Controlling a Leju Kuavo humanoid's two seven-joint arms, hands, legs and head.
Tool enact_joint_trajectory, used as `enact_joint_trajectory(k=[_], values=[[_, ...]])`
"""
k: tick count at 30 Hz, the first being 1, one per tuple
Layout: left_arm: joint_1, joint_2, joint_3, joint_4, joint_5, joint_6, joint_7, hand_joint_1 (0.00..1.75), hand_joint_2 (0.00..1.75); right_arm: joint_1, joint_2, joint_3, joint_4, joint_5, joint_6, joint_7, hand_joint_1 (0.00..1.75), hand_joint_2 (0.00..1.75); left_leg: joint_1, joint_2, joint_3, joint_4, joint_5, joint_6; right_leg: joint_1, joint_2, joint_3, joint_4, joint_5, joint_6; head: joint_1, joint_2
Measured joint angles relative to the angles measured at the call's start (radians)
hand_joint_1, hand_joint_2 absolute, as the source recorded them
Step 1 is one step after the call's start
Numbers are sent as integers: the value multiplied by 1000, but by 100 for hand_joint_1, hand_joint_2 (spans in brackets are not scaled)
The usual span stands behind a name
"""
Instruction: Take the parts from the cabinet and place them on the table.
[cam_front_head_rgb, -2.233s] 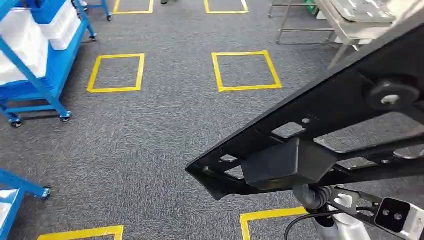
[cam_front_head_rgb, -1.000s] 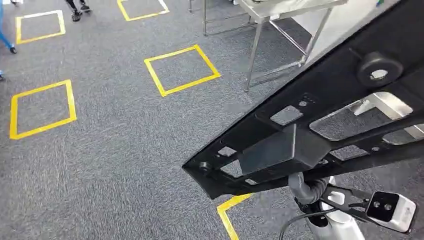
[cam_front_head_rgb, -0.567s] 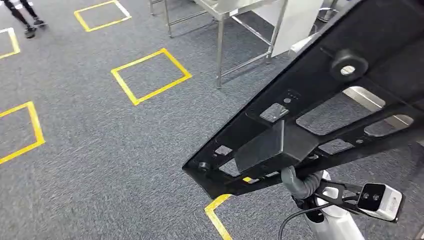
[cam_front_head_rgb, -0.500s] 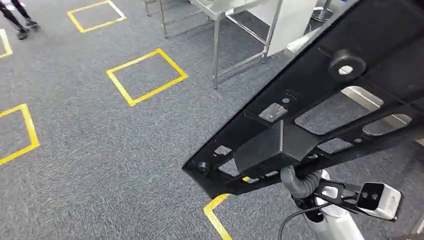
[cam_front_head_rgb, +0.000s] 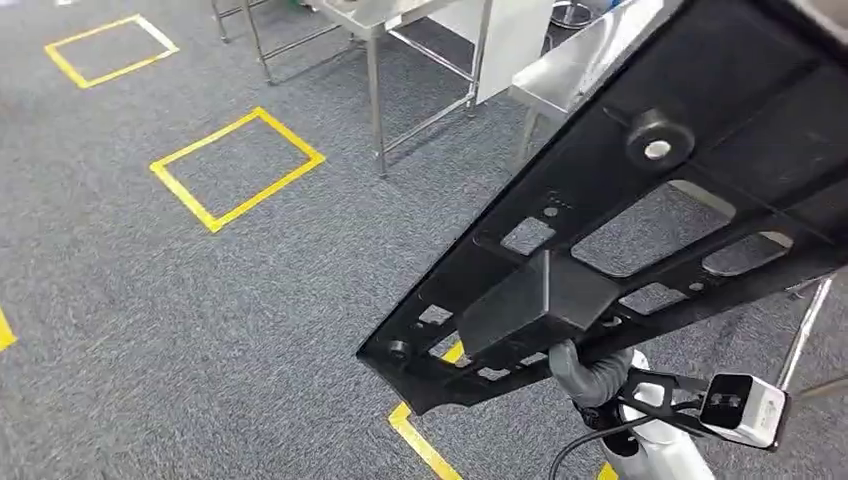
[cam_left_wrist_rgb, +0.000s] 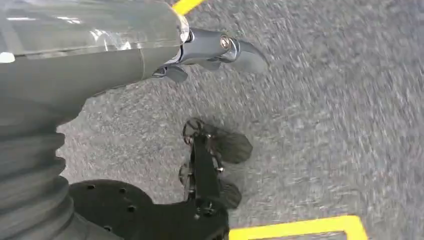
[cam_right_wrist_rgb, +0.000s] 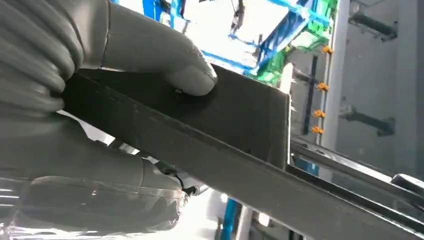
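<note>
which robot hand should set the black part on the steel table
Right. The right robot hand already grips the black part, on the steel table's side. The left robot hand hangs over the carpet, holding nothing.

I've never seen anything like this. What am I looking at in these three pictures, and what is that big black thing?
A wheeled humanoid robot is carrying a black part, a flat frame with cut-out holes. The wide picture looks down from its head over grey carpet with yellow taped squares and metal tables ahead. The other two come from wrist cameras. In one, the right robot hand grips the part's box-shaped block, thumb pressed on top. In the other, the left robot hand hangs over the carpet, holding nothing.
</note>
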Motion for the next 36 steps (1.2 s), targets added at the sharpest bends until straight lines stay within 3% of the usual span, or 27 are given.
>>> enact_joint_trajectory(k=[3,4,5,6,8,9,10,11,12,13,14,16,18,19,20,21,23,24,25,27,28,29,30,33,34,35,36], values=[[-3,0,-3,0,-9,-6,-7,0,175,2,0,3,-9,0,-33,0,175,175,-2,29,14,-6,-7,-17,-1,34,1,-8,2,-14,0,0],[-6,0,-6,0,-11,-8,-8,0,175,6,0,6,-16,0,-37,0,175,175,5,13,14,4,-17,-22,-11,40,11,-17,8,-19,0,0],[-6,0,-6,0,-13,-9,-9,0,175,3,-2,8,-24,0,-40,0,175,175,4,-31,-2,45,-47,-24,-11,50,14,-21,8,-25,0,0],[-5,0,-6,0,-13,-11,-9,0,175,2,-3,12,-27,1,-43,0,175,175,5,-55,-40,127,-92,-25,-10,59,13,-21,7,-28,0,0],[0,0,-6,0,-16,-12,-9,0,175,5,-3,24,-28,5,-45,0,175,175,5,-69,-117,282,-156,-27,-7,83,12,-19,6,-31,0,0],[2,0,-6,0,-16,-12,-9,0,175,4,-3,29,-29,7,-47,1,175,175,5,-69,-136,314,-156,-26,-7,96,11,-17,5,-31,0,0],[3,0,-6,0,-16,-12,-9,0,175,3,-3,34,-31,8,-51,2,175,175,5,-69,-130,295,-130,-26,-7,110,12,-15,5,-31,0,0],[2,0,-6,0,-17,-13,-10,0,175,1,-3,37,-34,7,-53,4,175,175,5,-71,-104,232,-85,-24,-7,124,13,-13,4,-30,0,0],[1,0,-6,0,-18,-14,-11,0,175,-7,-3,43,-36,4,-56,8,175,175,6,-80,-61,135,-29,-21,-8,137,15,-10,2,-27,0,0],[0,0,-7,0,-19,-15,-12,0,175,-15,-3,48,-36,0,-62,10,175,175,9,-117,-22,44,15,-17,-9,149,16,-6,0,-23,0,0],[0,0,-7,0,-19,-15,-12,0,175,-23,-3,52,-36,-4,-65,12,175,175,10,-164,-11,16,0,-12,-4,159,11,-1,-2,-17,0,0],[0,0,-7,0,-18,-17,-14,0,175,-40,-3,61,-36,-15,-67,16,175,175,9,-148,-10,8,3,-7,-11,178,1,2,2,-7,0,0],[-4,-1,-7,0,-11,-15,-14,0,175,-54,-3,64,-36,-31,-68,24,175,175,8,-129,-7,3,8,7,-12,200,-3,-3,7,10,0,0],[-7,-8,-7,0,-8,-14,-12,0,175,-64,-3,66,-36,-41,-69,29,175,175,14,-114,-3,-5,14,16,-15,183,-5,6,1,9,0,0],[-9,-8,-7,0,-4,-12,-11,0,175,-82,-3,67,-36,-54,-71,30,175,175,12,-106,-1,-7,14,19,-8,124,-21,41,-21,10,0,0],[-9,-8,-6,0,0,-11,-11,0,175,-99,-2,69,-34,-64,-74,33,175,175,10,-92,-1,-7,13,26,-10,95,-55,104,-55,14,0,0],[-6,-8,-4,0,3,-10,-5,0,175,-117,-1,74,-26,-89,-85,40,175,175,6,-67,-2,-7,11,27,-18,77,-139,269,-120,19,0,0],[-6,-8,-3,0,5,-9,-3,0,175,-121,-1,76,-22,-99,-91,42,175,175,6,-56,-2,-7,9,27,-19,74,-165,315,-126,21,0,0],[-7,-8,-3,0,5,-9,-3,0,175,-125,-1,77,-18,-106,-95,46,175,175,6,-45,-1,-7,8,26,-20,72,-163,305,-106,21,0,0],[-9,-9,-3,0,9,-8,-1,0,175,-138,-1,82,-14,-115,-106,52,175,175,6,-25,5,-7,3,22,-19,60,-95,169,-26,17,0,0],[-9,-10,-3,0,11,-5,-1,0,175,-144,-1,85,-13,-119,-108,52,175,175,6,-16,10,-7,-1,18,-16,39,-41,70,16,12,0,0],[-10,-10,-3,0,11,-4,-1,0,175,-152,-1,87,-13,-122,-109,52,175,175,3,-9,14,-7,-5,14,-7,-10,-9,8,14,7,0,0],[-11,-10,-3,0,11,-2,-1,0,175,-158,-1,91,-10,-123,-112,55,175,175,-3,-1,14,-3,-10,6,2,-9,-8,-2,12,0,0,0],[-10,-10,-2,0,12,0,-1,0,175,-158,-1,98,-9,-125,-121,55,175,175,-2,29,22,-8,-16,-7,6,25,-14,0,9,-9,0,0],[-11,-10,-2,0,12,0,-1,0,175,-157,-2,98,-8,-124,-121,55,175,175,-2,34,18,-1,-26,-14,-7,38,-8,-10,15,-19,0,0],[-13,-10,-2,0,12,0,-2,0,175,-157,-3,101,-8,-124,-121,54,175,175,3,-11,13,27,-45,-18,-6,45,-5,-12,15,-21,0,0],[-12,-11,-2,0,13,0,-2,0,175,-157,-5,104,-8,-120,-121,54,175,175,3,-42,-16,91,-82,-19,-6,52,-4,-12,14,-27,0,0]])
